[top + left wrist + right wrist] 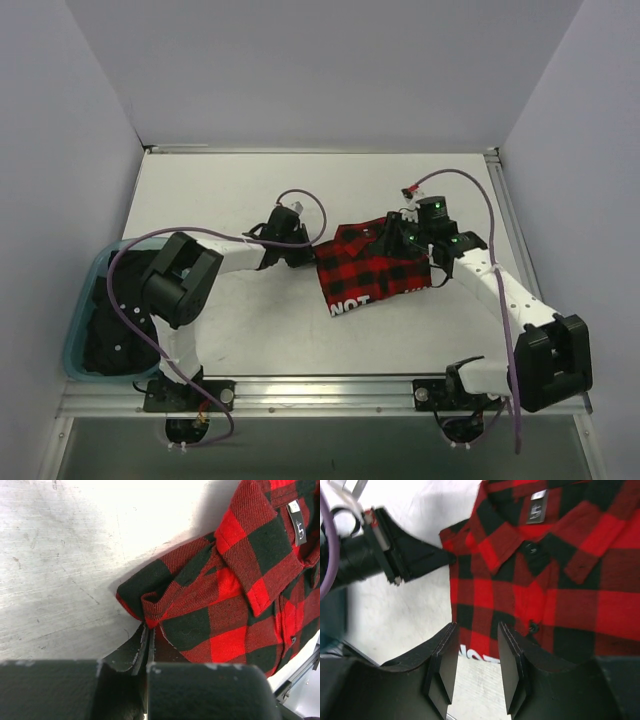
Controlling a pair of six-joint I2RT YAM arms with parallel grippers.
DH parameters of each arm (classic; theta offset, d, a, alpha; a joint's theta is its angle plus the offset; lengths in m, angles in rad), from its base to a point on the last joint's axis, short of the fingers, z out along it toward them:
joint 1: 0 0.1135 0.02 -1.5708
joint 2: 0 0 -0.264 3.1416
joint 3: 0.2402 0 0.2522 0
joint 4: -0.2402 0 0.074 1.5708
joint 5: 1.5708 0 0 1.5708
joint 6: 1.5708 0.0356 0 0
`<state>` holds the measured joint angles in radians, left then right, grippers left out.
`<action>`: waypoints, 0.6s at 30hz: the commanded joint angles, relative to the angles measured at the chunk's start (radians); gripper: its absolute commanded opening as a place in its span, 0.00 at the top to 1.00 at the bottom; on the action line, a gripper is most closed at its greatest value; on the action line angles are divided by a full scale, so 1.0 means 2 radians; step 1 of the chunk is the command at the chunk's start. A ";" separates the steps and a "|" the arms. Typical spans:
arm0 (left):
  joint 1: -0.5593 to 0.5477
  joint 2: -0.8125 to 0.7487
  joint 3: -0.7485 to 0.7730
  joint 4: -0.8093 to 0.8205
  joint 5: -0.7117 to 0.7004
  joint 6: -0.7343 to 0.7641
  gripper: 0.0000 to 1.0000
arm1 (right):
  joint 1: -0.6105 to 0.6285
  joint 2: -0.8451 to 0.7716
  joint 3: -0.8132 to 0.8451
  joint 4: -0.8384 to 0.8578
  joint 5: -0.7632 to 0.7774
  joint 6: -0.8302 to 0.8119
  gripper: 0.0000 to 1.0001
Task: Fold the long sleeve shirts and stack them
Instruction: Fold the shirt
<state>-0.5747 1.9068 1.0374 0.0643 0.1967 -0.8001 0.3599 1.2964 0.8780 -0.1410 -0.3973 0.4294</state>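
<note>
A red-and-black buffalo-check flannel shirt point(375, 270) lies folded on the table, right of centre, with white lettering point(350, 305) along its near hem. Its collar and small grey label point(298, 527) show in both wrist views. My left gripper point(308, 250) is at the shirt's left edge. In the left wrist view its jaws point(148, 629) are shut on a folded corner of the shirt point(220, 595). My right gripper point(402, 235) hovers over the shirt's far right part. In the right wrist view it point(476, 632) is open and empty above the shirt point(545, 590).
A teal bin point(85, 300) holding dark clothes stands at the table's left edge, beside the left arm. The white table point(230, 190) has a metal rail along its near edge. Purple cables loop over both arms.
</note>
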 commanded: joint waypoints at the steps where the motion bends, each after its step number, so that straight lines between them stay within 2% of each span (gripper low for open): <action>1: 0.007 0.005 -0.026 -0.050 -0.017 0.030 1.00 | -0.059 0.008 -0.044 0.030 -0.063 0.059 0.64; 3: 0.016 0.003 -0.037 -0.045 -0.012 0.023 1.00 | -0.108 0.024 -0.081 0.112 -0.093 0.090 0.64; 5: 0.023 -0.001 -0.048 -0.040 -0.006 0.010 1.00 | -0.126 0.039 -0.130 0.180 -0.097 0.126 0.64; 9: 0.039 -0.008 -0.076 -0.009 -0.001 -0.003 1.00 | -0.149 0.098 -0.183 0.260 -0.114 0.152 0.64; 14: 0.057 -0.018 -0.099 0.008 0.013 -0.006 1.00 | -0.178 0.089 -0.197 0.262 -0.139 0.145 0.64; 18: 0.073 -0.032 -0.108 0.013 0.017 0.005 1.00 | -0.200 0.007 -0.158 0.181 -0.146 0.111 0.62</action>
<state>-0.4679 1.8397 0.8707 0.2054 0.3016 -0.8471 -0.0002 1.4345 0.5041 0.3126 -0.6636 0.7006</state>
